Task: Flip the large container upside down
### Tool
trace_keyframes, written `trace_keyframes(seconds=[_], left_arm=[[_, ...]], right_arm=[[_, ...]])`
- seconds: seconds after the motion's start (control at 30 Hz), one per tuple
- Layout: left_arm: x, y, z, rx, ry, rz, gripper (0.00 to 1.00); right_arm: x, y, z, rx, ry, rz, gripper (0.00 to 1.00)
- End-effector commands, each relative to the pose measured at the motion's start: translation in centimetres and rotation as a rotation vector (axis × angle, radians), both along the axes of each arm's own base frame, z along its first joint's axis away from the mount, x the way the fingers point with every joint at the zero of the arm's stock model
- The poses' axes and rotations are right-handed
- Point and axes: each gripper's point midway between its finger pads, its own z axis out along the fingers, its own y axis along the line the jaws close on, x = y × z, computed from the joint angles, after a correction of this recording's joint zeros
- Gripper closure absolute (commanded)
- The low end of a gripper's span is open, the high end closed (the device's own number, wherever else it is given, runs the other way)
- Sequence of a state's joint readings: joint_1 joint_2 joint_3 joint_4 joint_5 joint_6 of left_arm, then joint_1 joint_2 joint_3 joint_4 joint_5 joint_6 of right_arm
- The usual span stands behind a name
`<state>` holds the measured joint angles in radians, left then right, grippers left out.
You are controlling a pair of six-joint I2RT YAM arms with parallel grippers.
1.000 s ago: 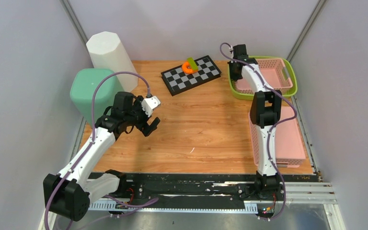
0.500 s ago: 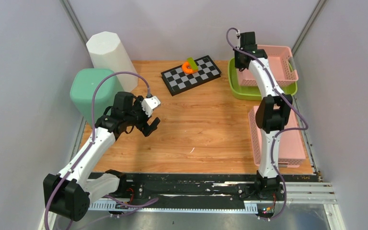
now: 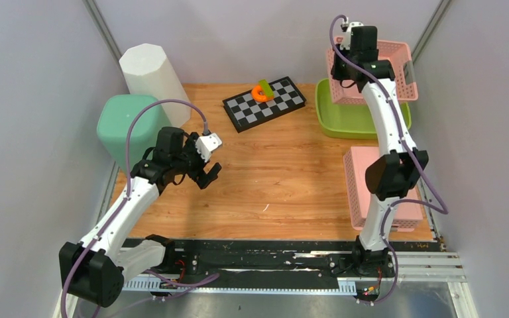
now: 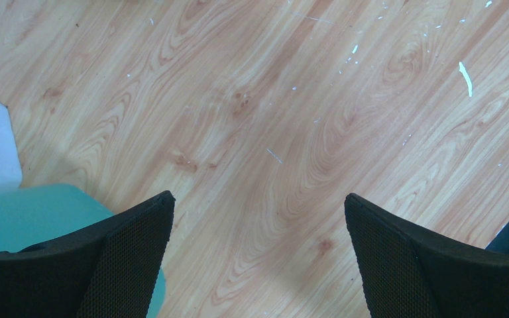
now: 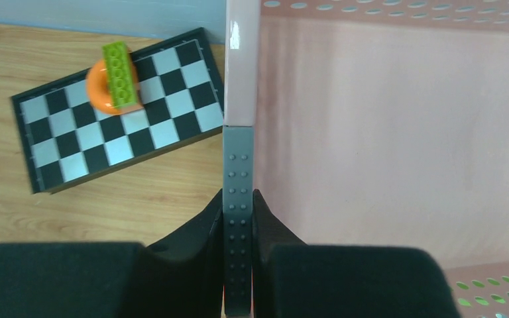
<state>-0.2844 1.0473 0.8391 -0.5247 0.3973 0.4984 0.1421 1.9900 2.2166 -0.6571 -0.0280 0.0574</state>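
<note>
From the top view, your right gripper (image 3: 350, 66) is clamped on the left wall of the pink basket (image 3: 388, 73), which hangs in the air with the green tray (image 3: 344, 119) below the fingers. Your left gripper (image 3: 210, 161) hovers over bare table (image 3: 285, 172) and holds nothing, so the turn looks like the right arm's job alone. In the left wrist view the left gripper's (image 4: 258, 258) jaws stand wide apart over wood, with the teal bin (image 4: 40, 212) just outside the left finger (image 4: 132, 258). In the right wrist view the right gripper's (image 5: 238, 218) jaws are pinched on the basket's thin wall. The basket's broad face lies right of the fingers, and the chessboard (image 5: 73, 152) with its green brick (image 5: 120, 74) lies left of them. With only one wall held, I'd judge the load will sag. Roll the wrist slowly, well above the tray's rim, and keep the pinch firm until the basket's opening faces down.
</note>
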Motion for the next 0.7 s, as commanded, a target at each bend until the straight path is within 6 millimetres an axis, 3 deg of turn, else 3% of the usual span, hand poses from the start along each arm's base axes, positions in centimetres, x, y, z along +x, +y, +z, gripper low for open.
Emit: trace_keyframes(seconds=[0.0,0.23,0.67], left_arm=[[-0.2,-0.1,0.4,-0.013,-0.021,-0.016,0.0],[-0.3,-0.2,0.6,-0.018,-0.025,-0.019,0.0],[-0.4,-0.1,0.7,-0.016,-0.027,-0.019,0.0]], right_arm=[[-3.5,2.7,3.6,0.097,-0.032,0.102,0.97],[-8.2,6.3,5.6,0.221,-0.016,0.251,0.97],[-18.3,16.5,7.5,0.455,0.087,0.631,0.97]])
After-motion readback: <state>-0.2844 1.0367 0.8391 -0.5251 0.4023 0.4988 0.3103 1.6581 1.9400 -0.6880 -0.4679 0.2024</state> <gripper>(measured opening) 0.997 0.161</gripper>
